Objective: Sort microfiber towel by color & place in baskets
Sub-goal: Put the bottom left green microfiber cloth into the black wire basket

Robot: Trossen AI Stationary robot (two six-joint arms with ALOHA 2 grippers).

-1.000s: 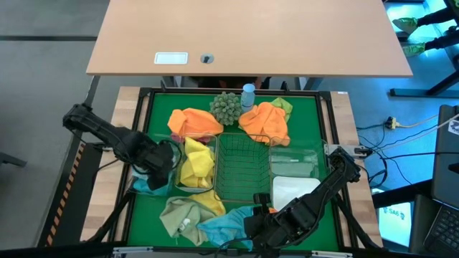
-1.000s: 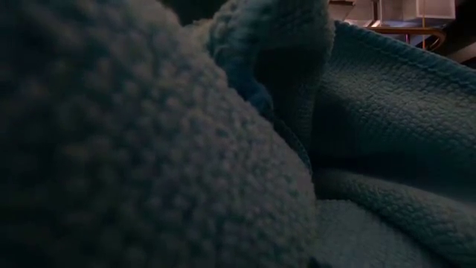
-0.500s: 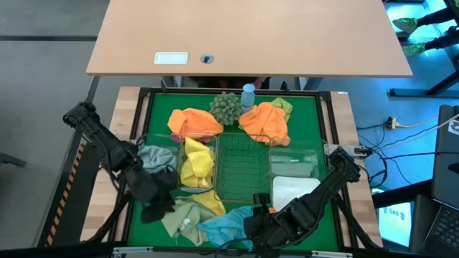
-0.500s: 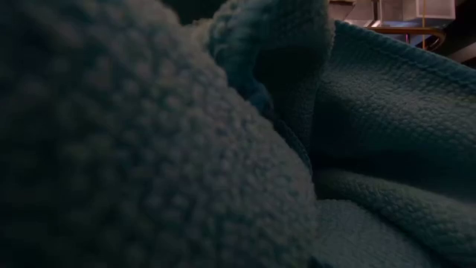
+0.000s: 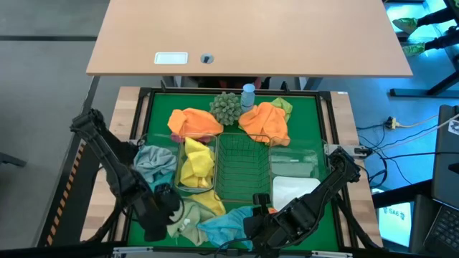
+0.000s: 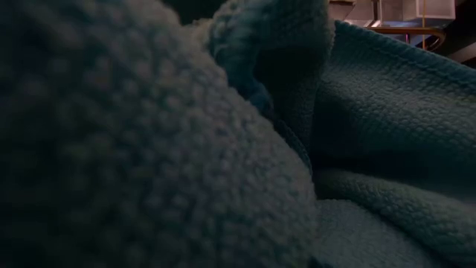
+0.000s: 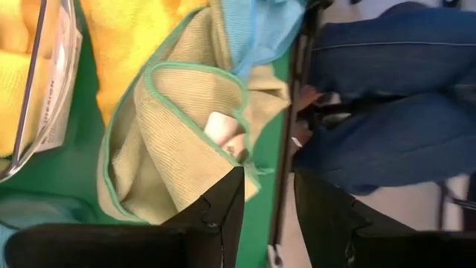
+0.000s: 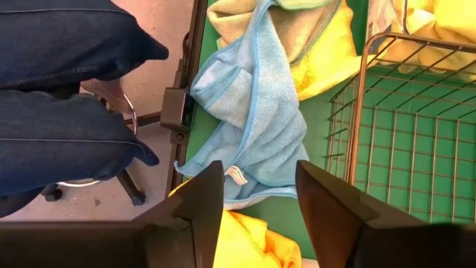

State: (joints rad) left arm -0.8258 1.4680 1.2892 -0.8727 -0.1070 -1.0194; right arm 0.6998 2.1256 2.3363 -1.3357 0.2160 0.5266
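Wire-mesh basket (image 5: pixel 242 166) sits mid-table (image 5: pixel 301 115): left of it two clear bins, one with a grey towel (image 5: pixel 154 159), one with a yellow towel (image 5: pixel 197 163); behind it two orange towels. Left gripper (image 7: pixel 266 195), jaws apart and empty, hovers over the olive towel (image 7: pixel 175 141) left of and nearer than the basket. Right gripper (image 8: pixel 259 186), jaws apart and empty, hangs over the blue towel (image 8: pixel 249 123) just nearer than the basket.

Green mat (image 5: pixel 156 107) framed in black on a light wooden table (image 5: pixel 128 107). Directly on it: orange towels (image 5: pixel 193 122) and (image 5: pixel 265 122) at the far side, a spiky ball (image 5: pixel 226 107) and small blue bottle (image 5: pixel 248 95) between them; mid-mat, a clear bin with a grey towel (image 5: pixel 155 160), a clear bin with yellow towels (image 5: pixel 196 163), a wire-mesh basket (image 5: pixel 242 168), a clear bin (image 5: pixel 294 163), a white bin (image 5: pixel 292 190); near edge, tan towel (image 7: pixel 175 156), yellow towel (image 5: pixel 212 203), light blue towel (image 8: pixel 253 126).
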